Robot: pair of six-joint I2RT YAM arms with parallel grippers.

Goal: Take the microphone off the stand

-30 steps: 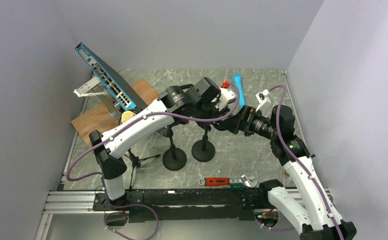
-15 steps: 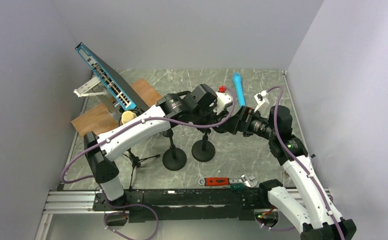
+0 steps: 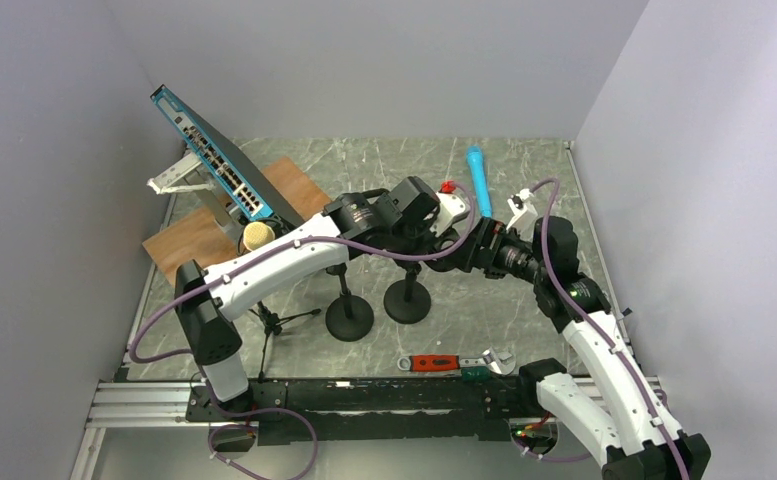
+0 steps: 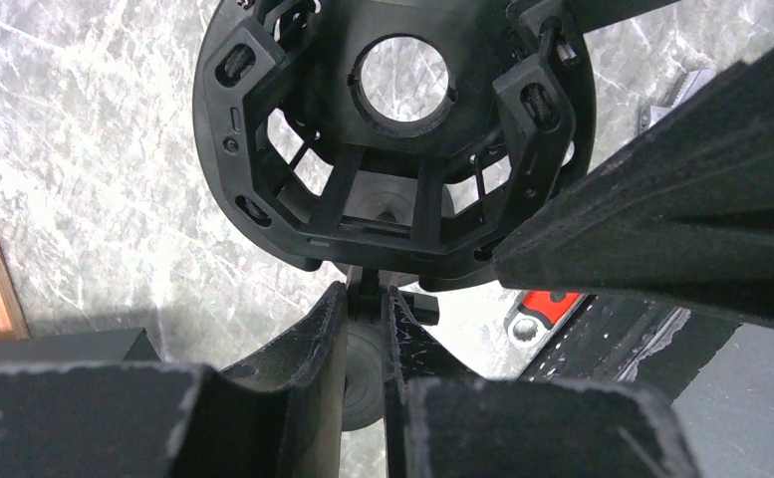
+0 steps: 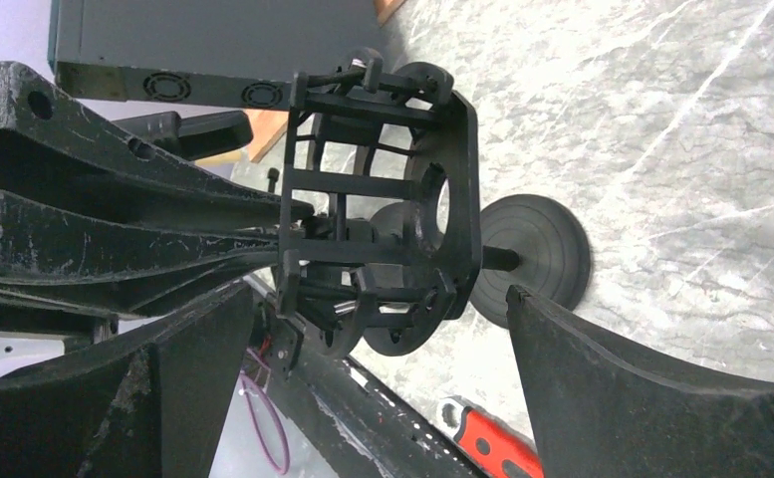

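A blue microphone (image 3: pixel 477 176) lies flat on the table at the back, apart from both grippers. The black stand (image 3: pixel 408 298) has a round base and a cage-like mount (image 4: pixel 392 139) on top; the mount's central ring is empty, also seen in the right wrist view (image 5: pixel 383 249). My left gripper (image 3: pixel 432 238) is shut on the thin post (image 4: pixel 367 291) just under the mount. My right gripper (image 3: pixel 467 247) is open, its fingers (image 5: pixel 642 398) spread wide beside the mount and holding nothing.
A second round-based stand (image 3: pixel 349 318) is just left of the first. A tan foam-capped thing (image 3: pixel 257 234) sits above a small tripod (image 3: pixel 272 320). A red-handled wrench (image 3: pixel 454 362) lies near the front rail. A network switch (image 3: pixel 209 150) leans over a wooden board (image 3: pixel 189 240) at back left.
My left wrist has shifted slightly down on the stand. My right gripper has moved a little left and lower. The blue microphone stays on the table.
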